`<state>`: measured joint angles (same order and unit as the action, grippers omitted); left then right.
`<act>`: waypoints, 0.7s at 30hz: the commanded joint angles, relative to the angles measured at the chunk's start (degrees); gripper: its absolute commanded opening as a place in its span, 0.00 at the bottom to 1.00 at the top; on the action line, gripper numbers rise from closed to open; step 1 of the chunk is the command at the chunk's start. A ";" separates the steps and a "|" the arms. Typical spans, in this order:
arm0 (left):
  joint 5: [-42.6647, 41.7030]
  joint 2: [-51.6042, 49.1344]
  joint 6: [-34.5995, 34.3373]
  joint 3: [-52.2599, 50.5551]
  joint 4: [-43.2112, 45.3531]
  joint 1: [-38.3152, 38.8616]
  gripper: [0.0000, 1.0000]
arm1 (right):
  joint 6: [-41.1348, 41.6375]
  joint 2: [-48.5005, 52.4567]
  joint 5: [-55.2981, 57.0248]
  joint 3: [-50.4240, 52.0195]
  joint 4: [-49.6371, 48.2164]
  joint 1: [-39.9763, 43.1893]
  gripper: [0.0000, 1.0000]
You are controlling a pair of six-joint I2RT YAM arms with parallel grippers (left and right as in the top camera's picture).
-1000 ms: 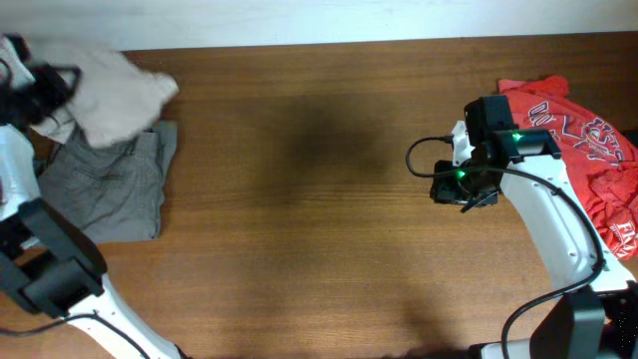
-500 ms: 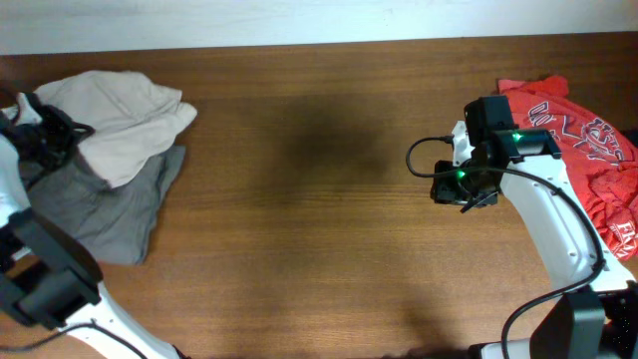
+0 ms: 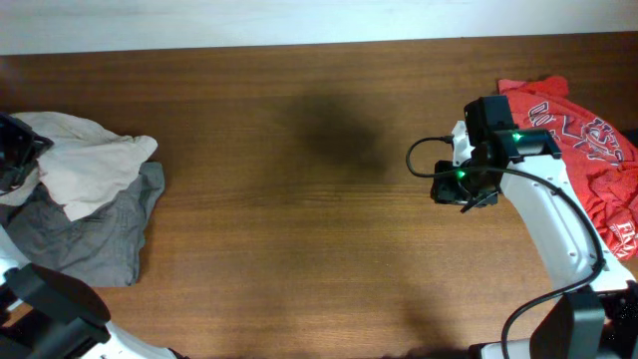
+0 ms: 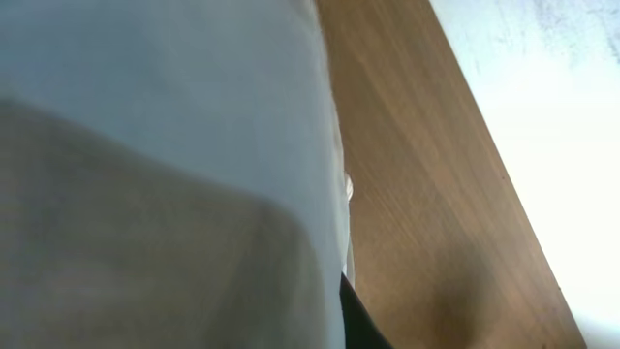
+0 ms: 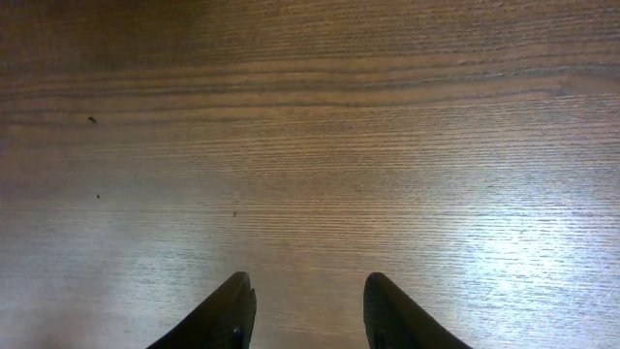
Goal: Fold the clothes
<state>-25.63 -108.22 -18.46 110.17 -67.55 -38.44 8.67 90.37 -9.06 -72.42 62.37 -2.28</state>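
Your pale cream cotton shorts (image 3: 90, 165) lie bunched at the left edge of the brown wooden table (image 3: 299, 229), draped over crumpled grey-olive shorts (image 3: 85, 239). Your left gripper (image 3: 18, 160), at that table edge, is pinching the cream fabric, which covers about the left half of its wrist view. Your right gripper (image 5: 305, 291) hangs over the table's right side, fingers spread above bare wood, near a red T-shirt with white lettering (image 3: 583, 140) at the table's right edge.

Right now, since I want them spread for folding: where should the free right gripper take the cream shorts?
On the cream shorts, probably the loose corner pointing right, approached from the table side. It lies on top of the grey shorts, and the left gripper holds the opposite end.
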 commanded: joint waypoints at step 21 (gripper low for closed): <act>17.46 2.19 -6.73 -33.11 1.66 -11.19 0.00 | -0.92 -1.03 1.01 0.09 -0.70 0.11 0.43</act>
<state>-10.26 -106.91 -22.37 85.52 -67.68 -45.34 8.32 90.37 -9.04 -72.42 61.71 -2.28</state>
